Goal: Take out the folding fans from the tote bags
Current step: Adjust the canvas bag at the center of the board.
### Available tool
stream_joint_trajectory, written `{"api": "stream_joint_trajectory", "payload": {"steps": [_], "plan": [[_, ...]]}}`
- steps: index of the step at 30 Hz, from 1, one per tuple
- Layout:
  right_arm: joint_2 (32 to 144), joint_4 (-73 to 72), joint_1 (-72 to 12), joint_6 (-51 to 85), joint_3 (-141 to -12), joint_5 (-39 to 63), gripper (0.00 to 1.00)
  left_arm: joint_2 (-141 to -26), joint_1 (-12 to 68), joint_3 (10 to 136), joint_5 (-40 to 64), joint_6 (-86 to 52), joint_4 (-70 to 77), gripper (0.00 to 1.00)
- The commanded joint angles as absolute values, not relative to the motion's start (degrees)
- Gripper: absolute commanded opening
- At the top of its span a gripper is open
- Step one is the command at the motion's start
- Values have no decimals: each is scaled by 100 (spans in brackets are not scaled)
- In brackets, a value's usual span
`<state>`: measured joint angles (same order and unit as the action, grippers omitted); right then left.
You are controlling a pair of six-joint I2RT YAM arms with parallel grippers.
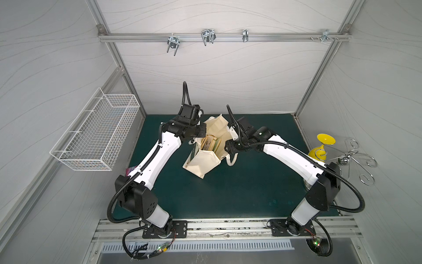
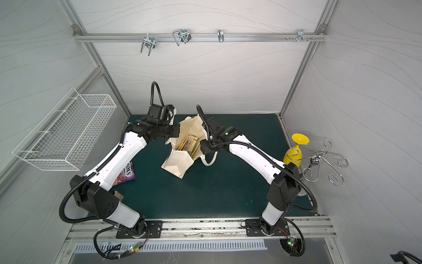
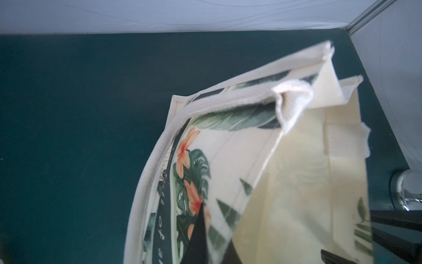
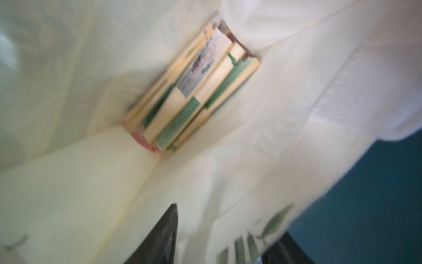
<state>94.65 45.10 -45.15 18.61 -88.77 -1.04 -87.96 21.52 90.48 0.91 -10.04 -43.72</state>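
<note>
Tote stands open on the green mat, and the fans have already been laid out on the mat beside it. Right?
No. The tote bag does stand open on the green mat, but the folding fans are still packed inside it, not laid out beside it; the right wrist view shows them at the bottom.

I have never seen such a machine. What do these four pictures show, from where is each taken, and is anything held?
Two robot arms stand at a green table. Two pictures look down from above; the other two come from cameras on the wrists. On the table stands a cream tote bag with folding fans inside, and a pink snack packet lies apart. The left tool is shut on the bag's printed wall. The right tool is open, one finger inside the bag, one outside.
</note>
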Motion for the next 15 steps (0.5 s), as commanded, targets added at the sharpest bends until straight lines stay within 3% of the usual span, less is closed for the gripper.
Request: {"api": "stream_joint_trajectory", "payload": {"steps": [1,7,15], "plan": [[9319,4272,-4491,1980,-8618,44,60,-8411,2242,9323,-3,-162,-3569,0],[9294,3936,-4488,2136,-7972,-20,67,-8067,2532,8276,-212,579,-2898,0],[8747,3622,-4491,2377,-7069,-267,74,-7776,3059,7219,-295,245,-2689,0]]}}
